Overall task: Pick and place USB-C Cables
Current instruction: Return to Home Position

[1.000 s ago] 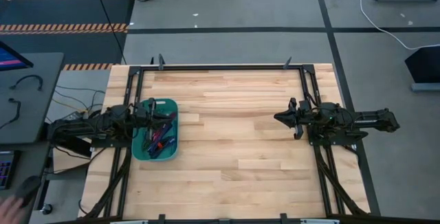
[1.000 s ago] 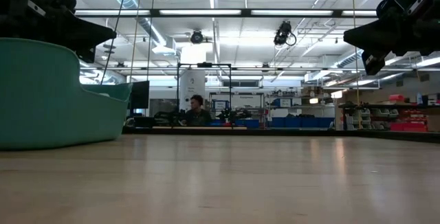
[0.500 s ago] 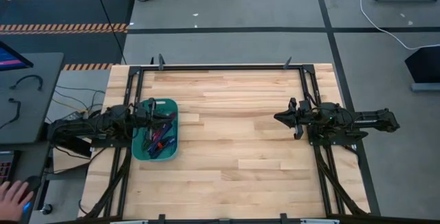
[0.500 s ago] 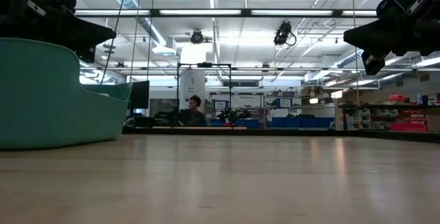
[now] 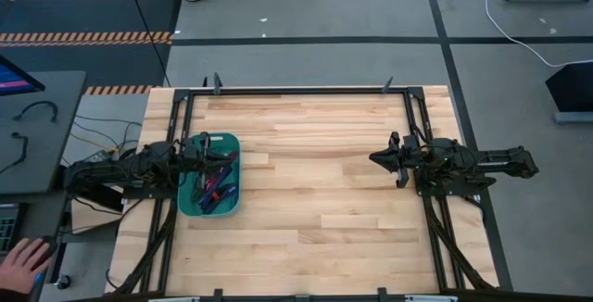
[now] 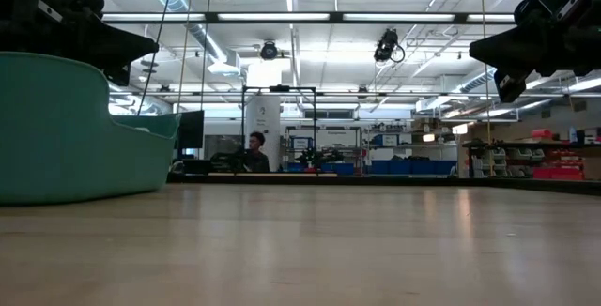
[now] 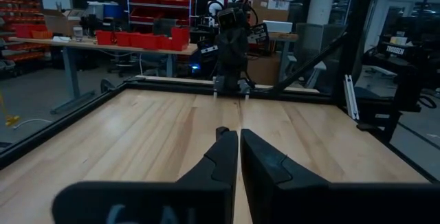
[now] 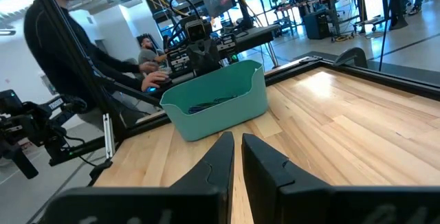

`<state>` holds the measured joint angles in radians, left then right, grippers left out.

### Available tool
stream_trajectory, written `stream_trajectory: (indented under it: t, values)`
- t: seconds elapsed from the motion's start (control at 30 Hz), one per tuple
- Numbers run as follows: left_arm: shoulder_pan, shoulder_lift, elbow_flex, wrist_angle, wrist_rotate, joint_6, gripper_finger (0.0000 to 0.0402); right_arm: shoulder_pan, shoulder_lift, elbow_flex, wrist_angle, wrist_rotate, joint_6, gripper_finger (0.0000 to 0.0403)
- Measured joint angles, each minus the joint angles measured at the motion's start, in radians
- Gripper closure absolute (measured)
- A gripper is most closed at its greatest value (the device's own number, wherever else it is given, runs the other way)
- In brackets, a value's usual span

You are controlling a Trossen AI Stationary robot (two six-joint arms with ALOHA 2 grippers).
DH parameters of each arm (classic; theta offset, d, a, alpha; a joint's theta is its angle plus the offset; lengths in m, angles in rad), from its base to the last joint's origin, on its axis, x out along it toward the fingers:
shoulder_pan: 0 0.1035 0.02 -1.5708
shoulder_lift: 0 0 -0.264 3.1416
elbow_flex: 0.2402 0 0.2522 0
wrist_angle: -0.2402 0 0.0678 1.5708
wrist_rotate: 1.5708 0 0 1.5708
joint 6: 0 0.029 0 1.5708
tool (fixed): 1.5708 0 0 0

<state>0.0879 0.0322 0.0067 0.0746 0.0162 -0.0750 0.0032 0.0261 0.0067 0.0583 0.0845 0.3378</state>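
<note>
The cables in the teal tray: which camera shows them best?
The high view: it looks straight down into the tray, so the coloured cables lie in plain sight. The low view shows only the tray's outer wall; the right wrist view gives a faint glimpse inside; the left wrist view shows none.

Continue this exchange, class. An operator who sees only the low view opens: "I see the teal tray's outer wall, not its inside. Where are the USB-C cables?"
Observer: The high view shows the USB-C cables heaped inside the teal tray; none lies on the table.
Operator: Is either end effector holding one?
Observer: No. The left wrist view shows the left end effector shut on nothing.
Operator: And the right?
Observer: The right end effector is shut and empty too, hanging over the table's right half, pointed at the tray.
</note>
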Motion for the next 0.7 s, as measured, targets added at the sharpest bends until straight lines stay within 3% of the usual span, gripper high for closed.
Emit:
stream_trajectory:
  t: [0.37,0.7]
  values:
    - [0.0,0.0,0.0,0.0,0.0,0.0,0.0365,0.0,0.0,0.0,0.0,0.0,0.0,0.0368]
    - [0.0,0.0,0.0,0.0,0.0,0.0,0.0378,0.0,0.0,0.0,0.0,0.0,0.0,0.0368]
